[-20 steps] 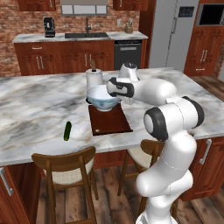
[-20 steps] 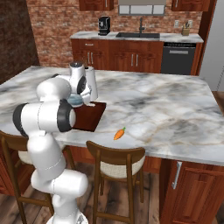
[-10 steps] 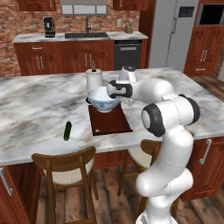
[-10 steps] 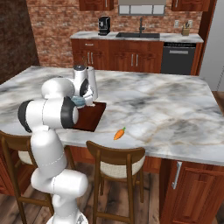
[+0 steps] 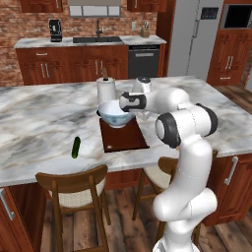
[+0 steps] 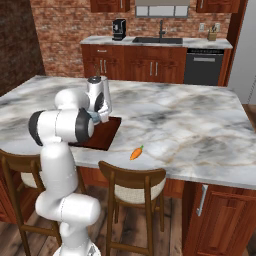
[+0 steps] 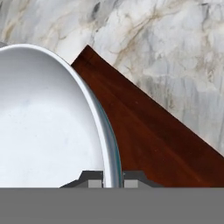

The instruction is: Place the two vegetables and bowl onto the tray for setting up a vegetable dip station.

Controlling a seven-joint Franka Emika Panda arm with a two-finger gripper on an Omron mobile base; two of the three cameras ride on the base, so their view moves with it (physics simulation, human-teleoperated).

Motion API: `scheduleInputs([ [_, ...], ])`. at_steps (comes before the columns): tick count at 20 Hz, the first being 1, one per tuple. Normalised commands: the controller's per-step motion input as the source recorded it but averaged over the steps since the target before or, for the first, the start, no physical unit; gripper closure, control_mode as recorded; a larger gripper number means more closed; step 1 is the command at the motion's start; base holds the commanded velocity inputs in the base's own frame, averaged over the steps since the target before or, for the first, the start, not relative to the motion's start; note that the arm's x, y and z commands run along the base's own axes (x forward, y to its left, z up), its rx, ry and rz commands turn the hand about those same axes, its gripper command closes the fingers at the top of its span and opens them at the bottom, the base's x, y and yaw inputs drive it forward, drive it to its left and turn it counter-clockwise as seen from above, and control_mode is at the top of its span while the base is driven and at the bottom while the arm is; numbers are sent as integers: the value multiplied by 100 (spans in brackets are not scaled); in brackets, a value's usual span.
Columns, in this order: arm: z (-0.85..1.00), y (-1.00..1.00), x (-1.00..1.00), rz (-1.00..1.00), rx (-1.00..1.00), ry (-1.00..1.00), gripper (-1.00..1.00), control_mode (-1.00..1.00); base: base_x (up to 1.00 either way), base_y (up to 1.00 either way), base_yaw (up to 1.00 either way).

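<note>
One bowl [image 5: 115, 114], empty, gripper [image 7: 113, 180] clamped on its rim; tray [image 5: 125, 139] beneath, bare.

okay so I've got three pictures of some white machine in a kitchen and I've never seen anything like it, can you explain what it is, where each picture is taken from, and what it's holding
It is a white robot arm on a rolling base, in a computer-drawn kitchen. Two pictures come from cameras behind the arm, one on its left and one on its right. The third comes from a camera on its hand, looking along the claw.

The claw is shut on the rim of a pale bowl, holding it over a dark reddish-brown tray on the marble counter. A green cucumber lies on the counter to the tray's left and an orange carrot to its right. A white paper towel roll stands behind the bowl.
</note>
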Motion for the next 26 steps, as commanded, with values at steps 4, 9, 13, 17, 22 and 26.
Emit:
scheduleInputs([
  [4, -12, 0, 28, 0, 0, 1, 100, -100, 0, 0, 0],
  [9, -8, 0, 26, 0, 0, 0, 100, -100, 0, 0, 0],
  [13, -21, 3, 18, 0, 6, 4, 100, -100, 0, 0, 0],
  [17, -12, 2, 24, 0, 8, 3, 100, -100, 0, 0, 0],
  [22, -8, 0, 19, 0, 5, 5, 100, -100, 0, 0, 0],
  [26, -10, 0, 8, 0, 0, 8, 100, -100, 0, 0, 0],
])
